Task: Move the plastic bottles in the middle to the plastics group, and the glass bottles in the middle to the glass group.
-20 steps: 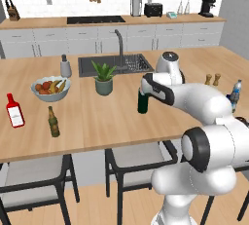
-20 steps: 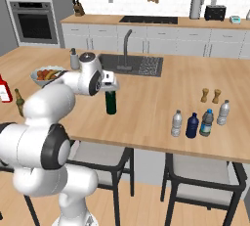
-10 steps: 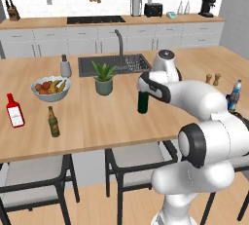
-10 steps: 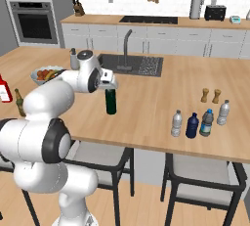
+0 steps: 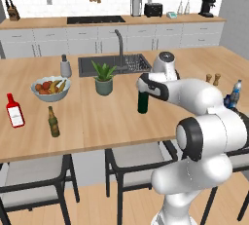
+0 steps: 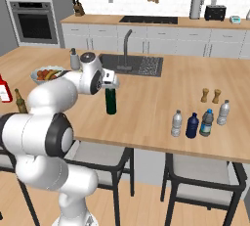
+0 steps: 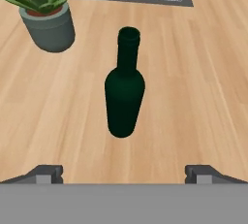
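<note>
A tall dark green glass bottle stands upright mid-counter, right of a potted plant. My gripper hovers just short of it, on the near side, open, with nothing between its fingers. At the left end of the counter stands the glass group: a red flask and a small olive-brown bottle. On the right, a clear white-capped bottle and a dark blue bottle stand beside the blue-capped water bottle.
The potted plant is close to the green bottle. A fruit bowl, a sink with a tap, two wooden shakers and another clear bottle also sit on the counter. Chairs stand along the near edge.
My hand has stayed about level near the green bottle with its jaws still wide. The bottle and everything else stay where they were.
</note>
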